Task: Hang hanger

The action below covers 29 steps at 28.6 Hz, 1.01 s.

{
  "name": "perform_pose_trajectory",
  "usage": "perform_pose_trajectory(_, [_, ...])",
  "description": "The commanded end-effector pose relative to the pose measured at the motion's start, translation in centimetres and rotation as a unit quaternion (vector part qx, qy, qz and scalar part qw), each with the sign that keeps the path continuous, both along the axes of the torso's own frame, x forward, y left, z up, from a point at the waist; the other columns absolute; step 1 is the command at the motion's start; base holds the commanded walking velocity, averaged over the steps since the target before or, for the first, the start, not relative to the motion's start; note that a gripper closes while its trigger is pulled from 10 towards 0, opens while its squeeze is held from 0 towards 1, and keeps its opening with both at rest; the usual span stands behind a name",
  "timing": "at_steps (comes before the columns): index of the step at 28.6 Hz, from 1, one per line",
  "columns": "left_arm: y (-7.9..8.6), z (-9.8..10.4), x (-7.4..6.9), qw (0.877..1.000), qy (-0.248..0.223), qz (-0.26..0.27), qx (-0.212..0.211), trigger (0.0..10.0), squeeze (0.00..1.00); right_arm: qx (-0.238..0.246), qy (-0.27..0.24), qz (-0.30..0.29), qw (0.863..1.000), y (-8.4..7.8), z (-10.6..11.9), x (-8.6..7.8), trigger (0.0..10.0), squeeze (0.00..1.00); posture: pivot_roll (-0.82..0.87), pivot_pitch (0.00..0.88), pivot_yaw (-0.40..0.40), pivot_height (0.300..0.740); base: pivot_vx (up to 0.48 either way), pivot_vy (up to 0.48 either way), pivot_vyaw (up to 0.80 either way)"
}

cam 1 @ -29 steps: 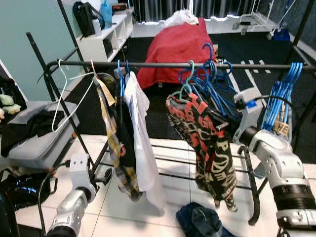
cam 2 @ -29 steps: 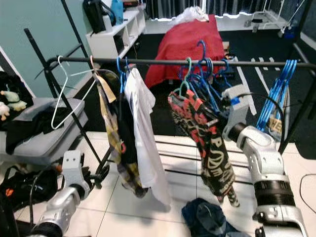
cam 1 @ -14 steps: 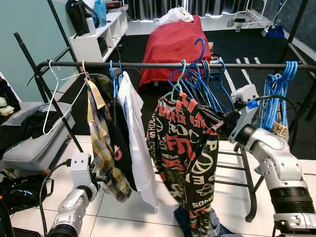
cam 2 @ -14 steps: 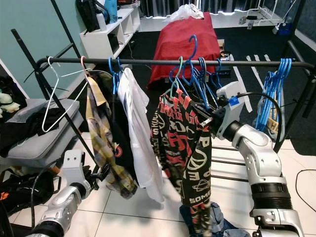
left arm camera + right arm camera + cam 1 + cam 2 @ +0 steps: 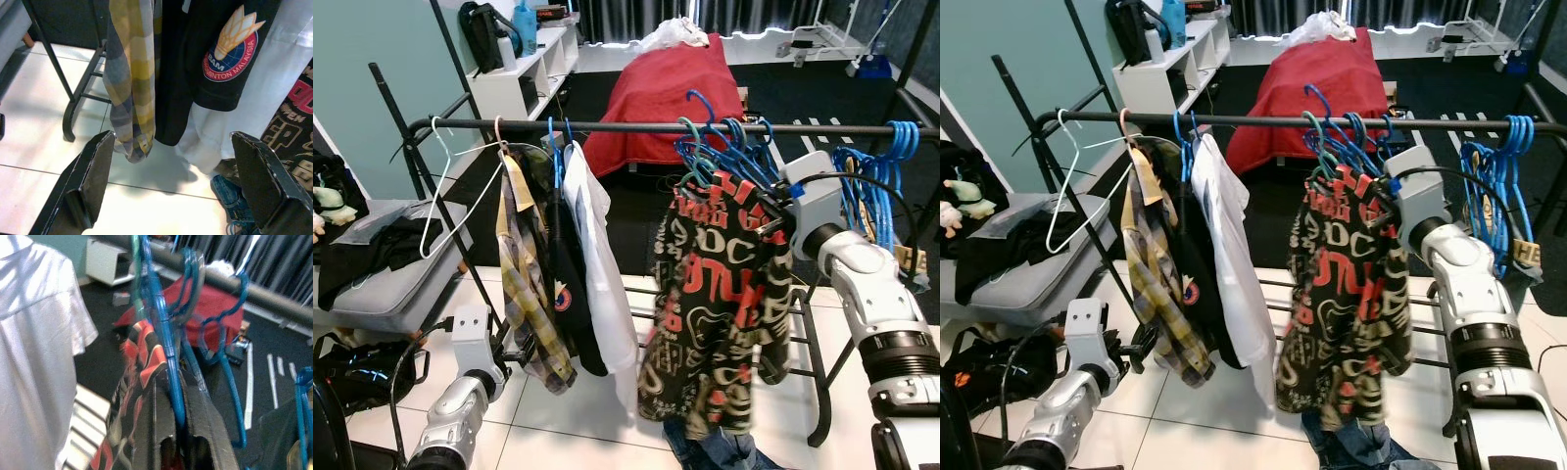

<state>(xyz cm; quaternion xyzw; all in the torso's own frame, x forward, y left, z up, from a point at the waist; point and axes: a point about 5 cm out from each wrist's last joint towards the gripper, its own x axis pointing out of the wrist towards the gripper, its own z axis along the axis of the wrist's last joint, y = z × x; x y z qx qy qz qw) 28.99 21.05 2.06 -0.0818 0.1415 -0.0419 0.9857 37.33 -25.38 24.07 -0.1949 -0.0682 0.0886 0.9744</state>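
Note:
A black shirt with red and white lettering (image 5: 724,313) hangs on a teal-hooked hanger (image 5: 689,137) at the black rail (image 5: 607,127). Its hook reaches rail height among several tangled blue hangers (image 5: 739,147); I cannot tell whether it rests on the rail. My right gripper (image 5: 771,211) is shut on the hanger's arm at the shirt's shoulder, and the right wrist view shows its fingers (image 5: 161,431) clamped on a blue hanger wire and the cloth. My left gripper (image 5: 171,181) stays low near the floor, open and holding nothing, in front of the hanging clothes.
On the rail's left part hang a white hanger (image 5: 435,186), a plaid shirt (image 5: 529,294), a black shirt (image 5: 570,294) and a white shirt (image 5: 607,284). More blue hangers (image 5: 871,176) crowd the right end. Jeans (image 5: 724,450) lie on the floor below. A grey box (image 5: 382,284) stands left.
My right gripper has shifted the hanger at about the same height. The patterned shirt has swung and now hangs face-on, lower and flatter. The left arm has stayed low.

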Motion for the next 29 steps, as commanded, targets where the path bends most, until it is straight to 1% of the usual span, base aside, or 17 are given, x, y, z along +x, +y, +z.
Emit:
perform_pose_trajectory(1, [1.2, 0.0, -0.4, 1.0, 0.004, 0.007, 0.014, 10.0, 0.0, 0.011, -0.07, 0.004, 0.997, 0.0, 2.9, 0.0, 0.0, 0.0, -0.07, 0.08, 0.067, 0.74, 0.0, 0.0, 0.0])
perform_pose_trajectory(2, [1.5, 0.0, -0.5, 1.0, 0.003, 0.007, 0.016, 10.0, 0.0, 0.017, -0.087, 0.01, 0.996, 0.1, 3.8, 0.1, 0.0, 0.0, -0.06, 0.083, 0.069, 0.74, 0.0, 0.0, 0.0])
perform_pose_trajectory(3, [1.5, 0.0, -0.5, 1.0, 0.003, 0.007, 0.016, 10.0, 0.0, 0.017, -0.087, 0.01, 0.996, 0.1, 3.8, 0.1, 0.0, 0.0, -0.06, 0.083, 0.069, 0.74, 0.0, 0.0, 0.0])
perform_pose_trajectory(4, [1.6, 0.1, -0.6, 1.0, 0.003, 0.008, 0.019, 10.0, 0.0, 0.02, -0.108, 0.022, 0.994, 0.5, 4.9, 0.2, 0.0, 0.0, -0.06, 0.083, 0.071, 0.74, 0.0, 0.0, 0.0])
perform_pose_trajectory(5, [1.6, 0.1, -0.6, 1.0, 0.003, 0.008, 0.019, 10.0, 0.0, 0.02, -0.108, 0.022, 0.994, 0.5, 4.9, 0.2, 0.0, 0.0, -0.06, 0.083, 0.071, 0.74, 0.0, 0.0, 0.0])
perform_pose_trajectory(6, [1.7, 0.1, -0.6, 1.0, 0.003, 0.008, 0.02, 10.0, 0.0, 0.03, -0.127, 0.041, 0.991, 1.1, 5.9, 0.3, 0.0, 0.0, -0.06, 0.085, 0.071, 0.74, 0.0, 0.0, 0.0])
perform_pose_trajectory(7, [1.7, 0.1, -0.6, 1.0, 0.003, 0.008, 0.02, 10.0, 0.0, 0.03, -0.127, 0.041, 0.991, 1.1, 5.9, 0.3, 0.0, 0.0, -0.06, 0.085, 0.071, 0.74, 0.0, 0.0, 0.0])
perform_pose_trajectory(9, [1.7, 0.1, -0.6, 1.0, 0.003, 0.008, 0.022, 10.0, 0.0, 0.051, -0.15, 0.091, 0.983, 2.6, 7.1, 0.2, 0.0, 0.0, -0.06, 0.085, 0.07, 0.74, 0.0, 0.0, 0.0])
perform_pose_trajectory(10, [1.7, 0.1, -0.6, 1.0, 0.003, 0.008, 0.022, 10.0, 0.0, 0.051, -0.15, 0.091, 0.983, 2.6, 7.1, 0.2, 0.0, 0.0, -0.06, 0.085, 0.07, 0.74, 0.0, 0.0, 0.0])
perform_pose_trajectory(11, [1.7, 0.1, -0.6, 1.0, 0.004, 0.008, 0.022, 10.0, 0.0, 0.062, -0.158, 0.115, 0.979, 3.4, 7.4, -0.1, 0.0, 0.0, -0.06, 0.085, 0.069, 0.74, 0.0, 0.0, 0.0])
perform_pose_trajectory(13, [1.6, 0.1, -0.6, 1.0, 0.004, 0.008, 0.021, 10.0, 0.0, 0.068, -0.168, 0.128, 0.975, 3.9, 7.6, -0.4, 0.0, 0.0, -0.06, 0.084, 0.07, 0.74, 0.0, 0.0, 0.0])
perform_pose_trajectory(16, [1.6, 0.0, -0.6, 1.0, 0.004, 0.009, 0.02, 10.0, 0.0, 0.073, -0.18, 0.124, 0.973, 3.9, 7.9, -0.7, 0.0, 0.0, -0.07, 0.083, 0.07, 0.74, 0.0, 0.0, 0.0])
perform_pose_trajectory(17, [1.5, 0.0, -0.6, 1.0, 0.005, 0.009, 0.019, 10.0, 0.0, 0.077, -0.211, 0.096, 0.97, 3.2, 8.9, -0.8, 0.0, 0.0, -0.08, 0.081, 0.07, 0.74, 0.0, 0.0, 0.0])
perform_pose_trajectory(22, [1.5, 0.1, -0.5, 1.0, 0.004, 0.009, 0.018, 10.0, 0.0, 0.079, -0.234, 0.074, 0.966, 2.7, 9.9, -0.7, 0.0, 0.0, -0.08, 0.077, 0.065, 0.74, 0.0, 0.0, 0.0])
perform_pose_trajectory(24, [1.2, 0.1, -0.4, 1.0, 0.003, 0.008, 0.015, 10.0, 0.0, 0.078, -0.262, 0.054, 0.96, 2.1, 11.3, -0.8, 0.0, 0.0, -0.09, 0.074, 0.061, 0.74, 0.0, 0.0, 0.0])
perform_pose_trajectory(26, [1.2, 0.1, -0.4, 1.0, 0.003, 0.008, 0.015, 10.0, 0.0, 0.078, -0.262, 0.054, 0.96, 2.1, 11.3, -0.8, 0.0, 0.0, -0.09, 0.074, 0.061, 0.74, 0.0, 0.0, 0.0])
perform_pose_trajectory(29, [1.0, 0.0, -0.4, 1.0, 0.004, 0.009, 0.012, 10.0, 0.0, 0.077, -0.289, 0.027, 0.954, 1.3, 12.7, -1.1, 0.0, 0.0, -0.09, 0.076, 0.058, 0.74, 0.0, 0.0, 0.0])
